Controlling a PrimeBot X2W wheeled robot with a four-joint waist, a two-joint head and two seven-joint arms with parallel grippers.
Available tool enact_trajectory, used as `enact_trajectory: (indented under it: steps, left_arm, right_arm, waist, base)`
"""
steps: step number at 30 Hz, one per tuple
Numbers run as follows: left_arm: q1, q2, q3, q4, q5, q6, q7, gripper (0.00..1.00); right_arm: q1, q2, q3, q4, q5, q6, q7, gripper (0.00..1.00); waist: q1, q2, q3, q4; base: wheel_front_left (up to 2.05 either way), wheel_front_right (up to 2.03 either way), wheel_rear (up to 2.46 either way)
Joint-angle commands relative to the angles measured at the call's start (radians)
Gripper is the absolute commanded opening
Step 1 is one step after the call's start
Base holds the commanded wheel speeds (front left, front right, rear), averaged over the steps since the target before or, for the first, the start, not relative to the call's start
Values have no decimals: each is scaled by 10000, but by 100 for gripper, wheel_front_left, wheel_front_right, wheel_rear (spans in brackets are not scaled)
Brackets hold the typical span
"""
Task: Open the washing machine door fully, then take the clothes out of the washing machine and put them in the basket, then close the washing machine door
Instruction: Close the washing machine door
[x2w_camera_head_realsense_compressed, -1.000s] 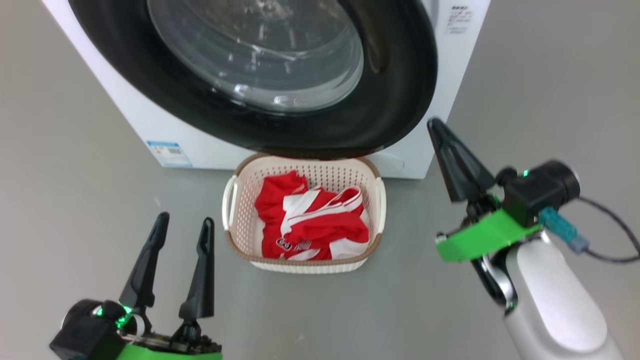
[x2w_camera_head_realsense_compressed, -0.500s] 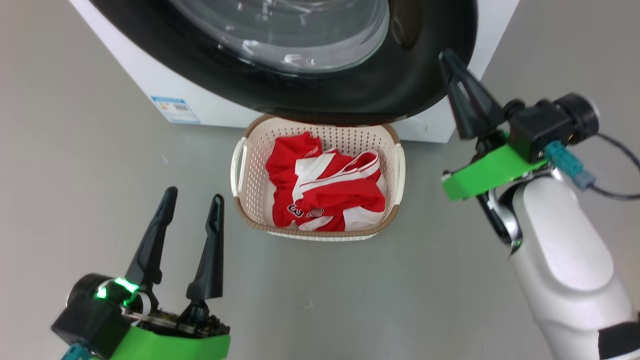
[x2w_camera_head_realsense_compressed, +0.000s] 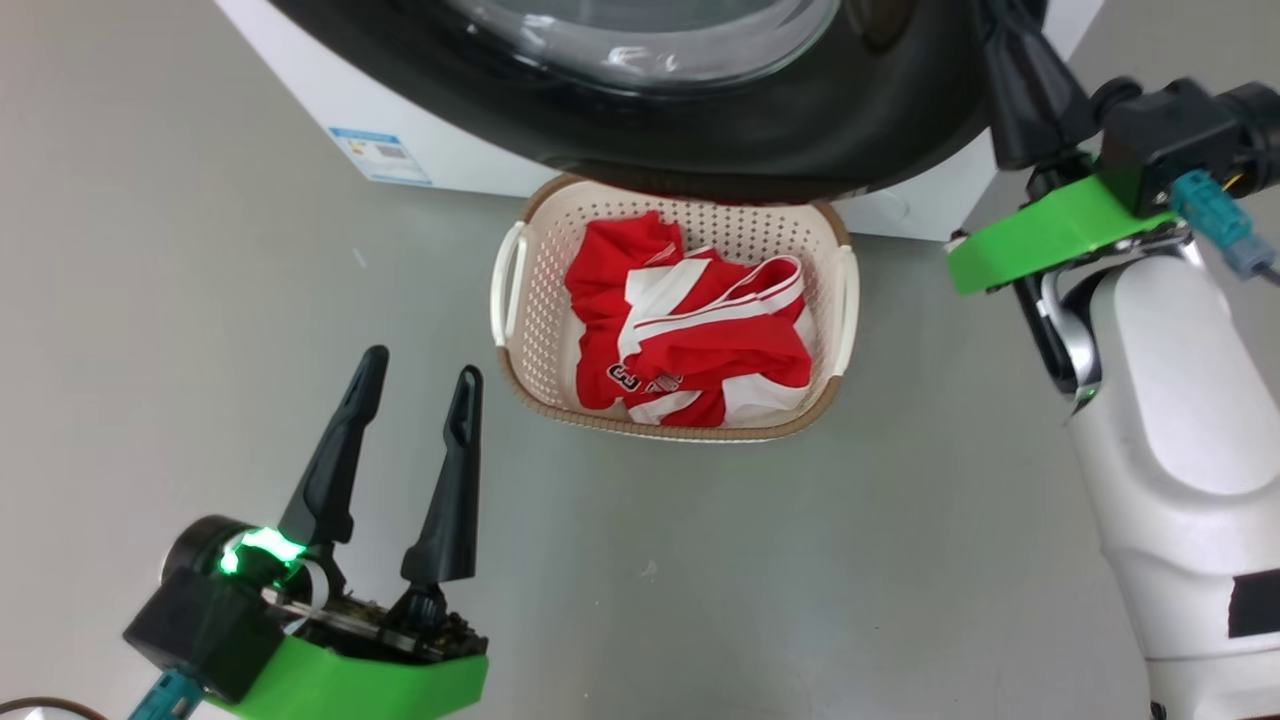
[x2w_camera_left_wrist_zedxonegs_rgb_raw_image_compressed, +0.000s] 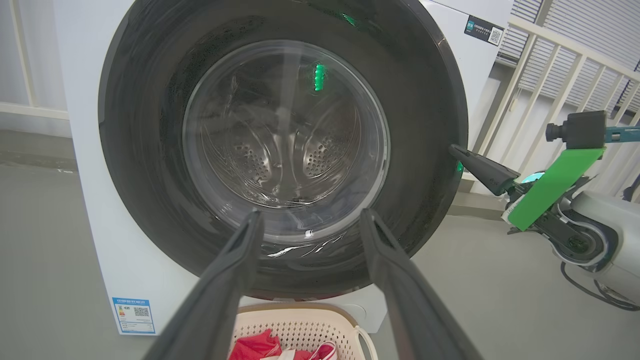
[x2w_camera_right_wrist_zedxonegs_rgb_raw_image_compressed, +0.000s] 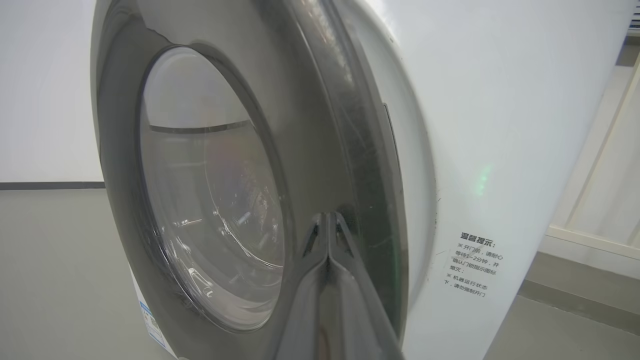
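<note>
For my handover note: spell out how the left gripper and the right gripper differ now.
The left gripper has its fingers spread apart; the right gripper has them pressed together. The left gripper hangs over the floor beside the basket, touching nothing; the right gripper's tip is at the washing machine door's edge. Both have long dark fingers and hold nothing.

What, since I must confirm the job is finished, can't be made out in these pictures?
- Whether the washing machine door is latched: right wrist view, the seam is dark and the shut right gripper covers its lower part.
- The floor of the drum: left wrist view, glass glare and the open left gripper hide it.
- The bottom of the basket: head view, the clothes cover it.
</note>
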Motion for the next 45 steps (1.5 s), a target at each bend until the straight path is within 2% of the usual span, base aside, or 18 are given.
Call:
enact_trajectory:
  steps: [1,20,35,45]
  left_arm:
    - [-217,84,278,-316,19,27,-78,100]
    - [-527,84,-145,-149,-247,224,-78,100]
    - [-627,84,-286,-2,-351,173,-78,100]
    - [-655,83,-149,34,-397,189,-78,100]
  right_arm:
    - [-252,164,49,-180,-75,46,-59,0]
    - [-1723,141,-888,790,-1694,46,-59,0]
    - [-2850,-418,-1669,2025,-2411,46,-59,0]
    - [-2698,-121,-1700,1932,-2551,46,-59,0]
  waist:
    - [-1,0,111,122]
    - [-1,0,498,694]
    - [-1,0,673,1164]
    - [-1,0,631,954]
  base:
    - [0,0,0]
    - [0,0,0]
    - [0,0,0]
    - [0,0,0]
